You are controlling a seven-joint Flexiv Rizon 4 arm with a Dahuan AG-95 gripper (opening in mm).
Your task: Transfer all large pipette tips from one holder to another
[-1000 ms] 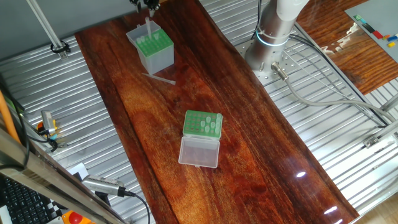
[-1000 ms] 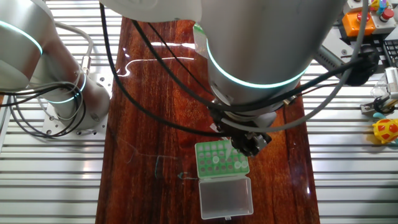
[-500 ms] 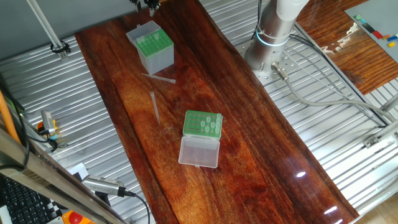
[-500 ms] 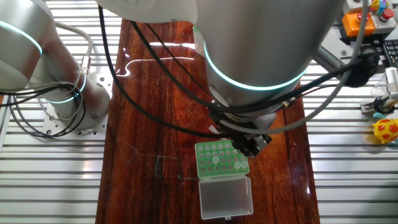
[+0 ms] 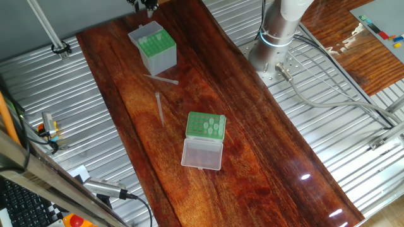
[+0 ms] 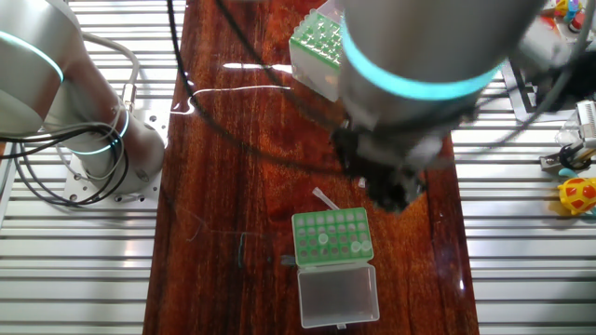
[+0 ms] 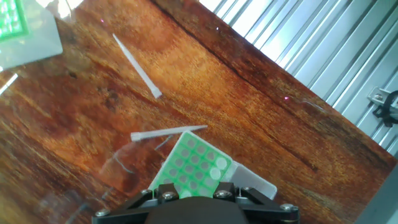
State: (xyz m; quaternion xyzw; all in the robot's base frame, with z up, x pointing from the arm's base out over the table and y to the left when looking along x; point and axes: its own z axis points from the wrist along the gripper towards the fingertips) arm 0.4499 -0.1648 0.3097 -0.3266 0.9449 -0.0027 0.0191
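We see the low green rack (image 5: 206,126) near the middle of the table, its clear lid (image 5: 202,153) hinged open and lying flat on the near side. A few large pipette tips (image 6: 336,242) stand in its holes. The taller translucent box (image 5: 153,48) with its green perforated top sits at the far left. Two loose tips lie flat on the wood between them, one (image 5: 160,79) just beside the box, the other (image 5: 159,108) nearer the rack.
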